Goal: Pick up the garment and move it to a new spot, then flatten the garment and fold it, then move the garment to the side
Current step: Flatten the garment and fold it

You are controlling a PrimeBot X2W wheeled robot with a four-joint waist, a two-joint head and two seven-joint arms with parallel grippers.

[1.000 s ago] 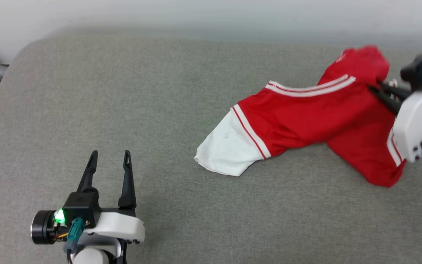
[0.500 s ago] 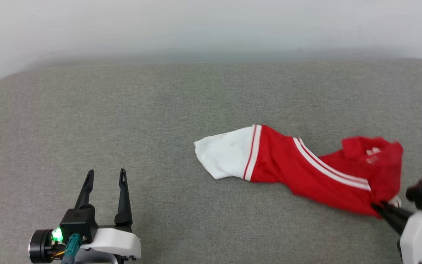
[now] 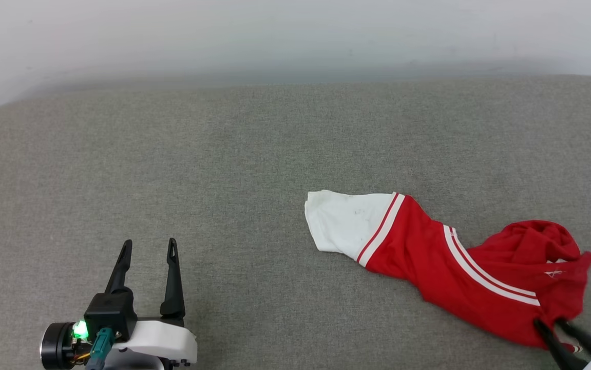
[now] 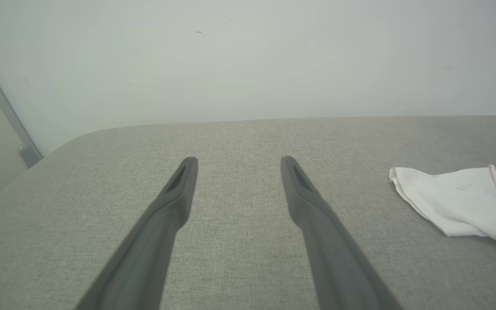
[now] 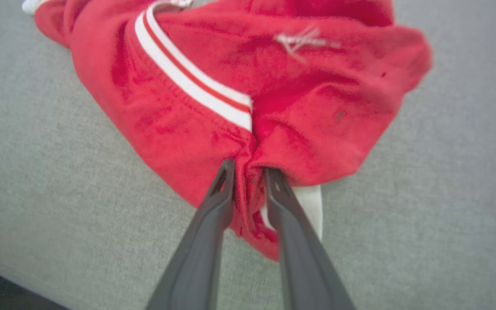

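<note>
- Head view: your right end effector [image 3: 548,325] is clamped on a bunched red edge at the near end of the garment [image 3: 429,262]. From that pinch the garment stretches ahead and to the left over the grey padded surface [image 3: 223,154]. It ends in the white sleeve end [image 3: 344,221], and that line is its long axis. Your left end effector [image 3: 149,242] carries nothing and its fingers are spread. The sleeve lies well apart from it, to its right and a little ahead.
- Left wrist view: the left end effector [image 4: 239,160] has its fingers parted over bare surface. The white sleeve end [image 4: 454,206] rests flat, ahead and off to the right of the right-hand finger, touching neither.
- Right wrist view: the right end effector [image 5: 251,168] has its fingers nearly together, with a fold of red cloth nipped between them. The rest of the garment [image 5: 213,107] heaps up just ahead of the tips, and the stripe trim [image 5: 187,79] runs off ahead and left. The right arm is plainly the nearer and owns the grasp. To spread the garment, I judge your left would have to reach rightward for the sleeve.
</note>
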